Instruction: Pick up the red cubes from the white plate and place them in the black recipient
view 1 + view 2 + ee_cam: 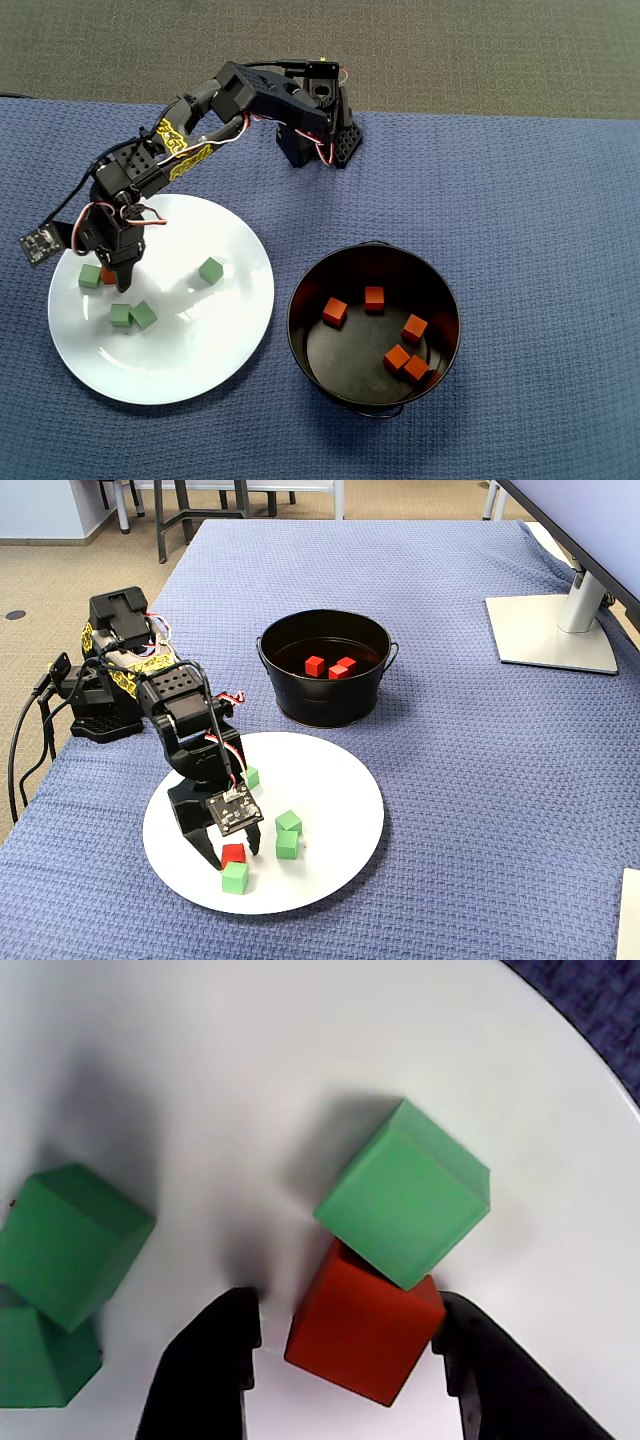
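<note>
One red cube (365, 1325) lies on the white plate (200, 1080), touching a green cube (405, 1195) in front of it. My gripper (350, 1310) is open and down at the plate, with its jaws on either side of this red cube. The left finger (215, 1360) stands apart from the cube and the right finger (490, 1370) is at its corner. In the overhead view the gripper (115, 280) is over the plate's (200, 350) left part and mostly hides the cube (107, 276). The black pot (300, 320) holds several red cubes (334, 311).
Several green cubes lie on the plate (330, 810), one (235, 878) just in front of the red cube (233, 854) and two (288, 835) beside it. The arm's base (320, 130) stands at the table's far edge. A monitor stand (550, 630) is at the right.
</note>
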`<control>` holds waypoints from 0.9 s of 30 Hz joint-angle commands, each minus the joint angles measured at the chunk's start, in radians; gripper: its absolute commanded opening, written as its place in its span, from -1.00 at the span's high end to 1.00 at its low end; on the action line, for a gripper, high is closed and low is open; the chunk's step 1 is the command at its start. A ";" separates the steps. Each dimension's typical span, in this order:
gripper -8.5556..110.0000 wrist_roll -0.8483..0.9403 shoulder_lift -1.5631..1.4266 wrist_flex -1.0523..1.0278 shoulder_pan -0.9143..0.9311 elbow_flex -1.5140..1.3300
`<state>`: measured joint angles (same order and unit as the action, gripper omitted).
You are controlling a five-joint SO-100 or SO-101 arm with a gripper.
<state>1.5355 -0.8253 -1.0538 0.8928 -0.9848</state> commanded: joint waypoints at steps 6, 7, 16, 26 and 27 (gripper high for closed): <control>0.79 -0.023 -0.092 0.005 -0.032 -0.002; 0.80 -0.031 -0.094 0.008 -0.034 -0.002; 0.85 -0.152 -0.129 0.015 -0.044 0.014; 0.86 -0.422 -0.388 -0.247 -0.129 0.080; 0.86 -0.468 -0.430 -0.259 -0.149 0.060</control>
<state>1.1996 -1.0584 -1.2487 0.8161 -0.9649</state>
